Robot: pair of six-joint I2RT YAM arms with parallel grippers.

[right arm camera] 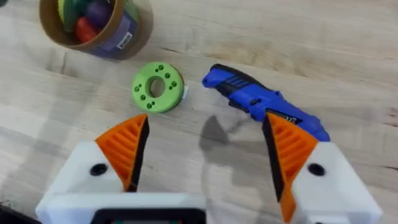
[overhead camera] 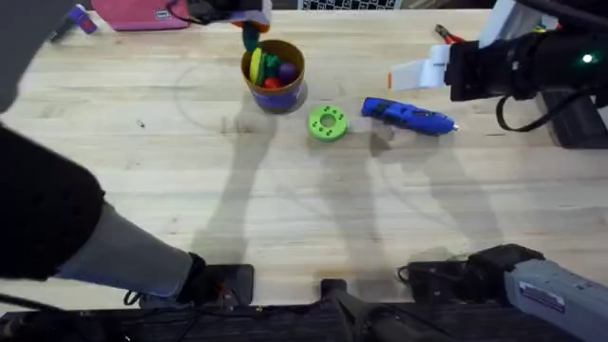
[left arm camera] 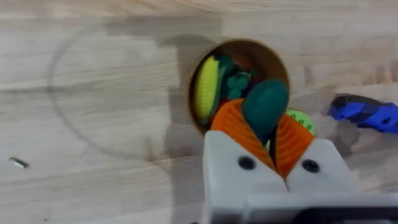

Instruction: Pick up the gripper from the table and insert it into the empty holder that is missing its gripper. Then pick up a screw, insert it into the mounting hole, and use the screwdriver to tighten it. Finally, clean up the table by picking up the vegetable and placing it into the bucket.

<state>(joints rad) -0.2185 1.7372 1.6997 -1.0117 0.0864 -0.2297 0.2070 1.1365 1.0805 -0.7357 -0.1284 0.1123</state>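
left gripper (left arm camera: 268,144) clenches the vegetable (left arm camera: 265,107) above the bucket (left arm camera: 239,84); toy probably light, smooth, slippery, best pinched mid-body. right gripper (right arm camera: 205,152) released.

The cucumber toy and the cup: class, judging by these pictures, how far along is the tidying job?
Nearly finished. Looks done: the blue screwdriver lies set down on the table beside the green disc. In hand: the left hand grips the dark green cucumber toy over the brown cup, which already holds other toys. Left: dropping it in. The right hand hangs open, holding nothing.
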